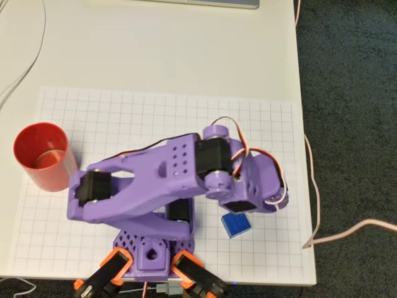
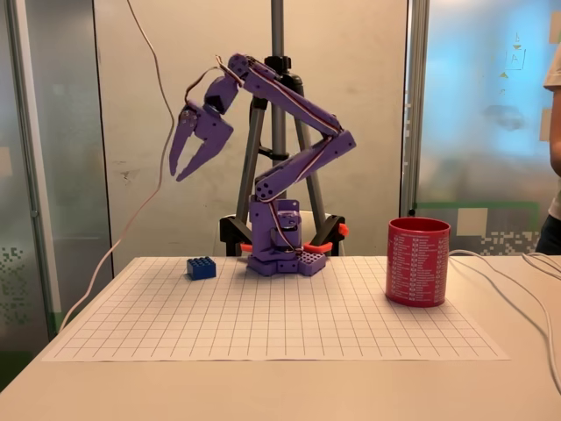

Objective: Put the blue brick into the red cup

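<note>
Beside the purple arm's base, at its four o'clock in the overhead view, the small square bright-blue studded plastic brick (image 1: 236, 224) lies on the gridded table (image 1: 273, 261); jaws hang high, shut, empty; the round red plastic cup (image 1: 43, 155) waits at nine o'clock; nothing done yet.

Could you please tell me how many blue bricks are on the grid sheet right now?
1. The blue brick lies on the grid sheet near the arm's base, below the raised gripper, far from the red cup. The arm could hide another.
</note>
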Controlling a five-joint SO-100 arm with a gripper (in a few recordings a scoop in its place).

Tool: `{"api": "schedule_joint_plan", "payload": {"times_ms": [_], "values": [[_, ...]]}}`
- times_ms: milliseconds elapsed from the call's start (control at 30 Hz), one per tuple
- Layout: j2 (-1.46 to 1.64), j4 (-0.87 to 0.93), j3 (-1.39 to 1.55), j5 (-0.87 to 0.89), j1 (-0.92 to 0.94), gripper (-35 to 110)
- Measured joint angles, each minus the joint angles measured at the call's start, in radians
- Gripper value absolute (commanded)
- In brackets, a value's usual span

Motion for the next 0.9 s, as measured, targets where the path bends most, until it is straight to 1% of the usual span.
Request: {"api": "schedule_joint_plan", "payload": {"times_ms": [233,333,400,467,633,733,833,900], "values": [[-0.017,-0.166,0.258,0.219,-0.075,0],[-0.100,-0.207,0.295,0.295,-0.107,0],[-0.192,-0.202,0.284,0.344,-0.115,0],[-0.302,-0.181,0.235,0.407,-0.121,0],[-0.548,-0.032,0.041,0.534,-0.121,0],[-0.591,0.015,-0.015,0.592,-0.138,0],[-0.612,0.106,-0.041,0.666,-0.189,0],[-0.623,0.117,-0.052,0.712,-0.202,0]]}}
